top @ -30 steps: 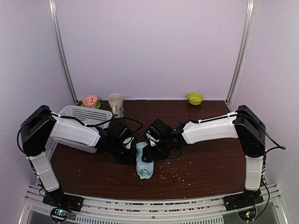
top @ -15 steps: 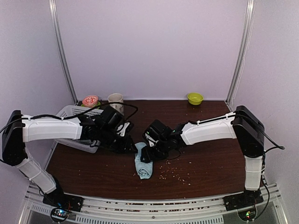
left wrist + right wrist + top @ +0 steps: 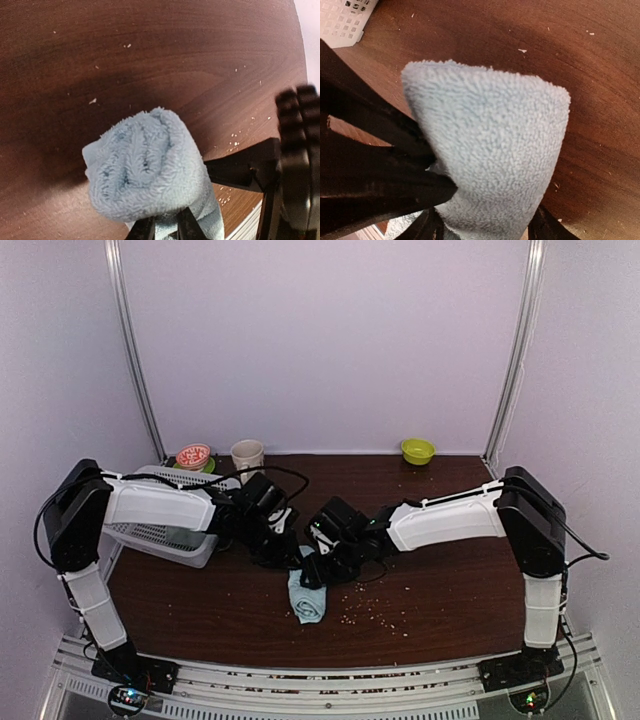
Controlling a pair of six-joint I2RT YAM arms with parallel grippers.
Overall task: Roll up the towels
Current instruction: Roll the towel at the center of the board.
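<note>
Left fingers [image 3: 186, 229], nearly closed, hover over the towel [image 3: 145, 165]; right fingers [image 3: 547, 229] clasp it wide. Likely soft, light; grip mid-roll.

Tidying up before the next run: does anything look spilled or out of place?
Yes: pale crumbs lie scattered on the table just right of the rolled blue towel. Nothing else stands out.
</note>
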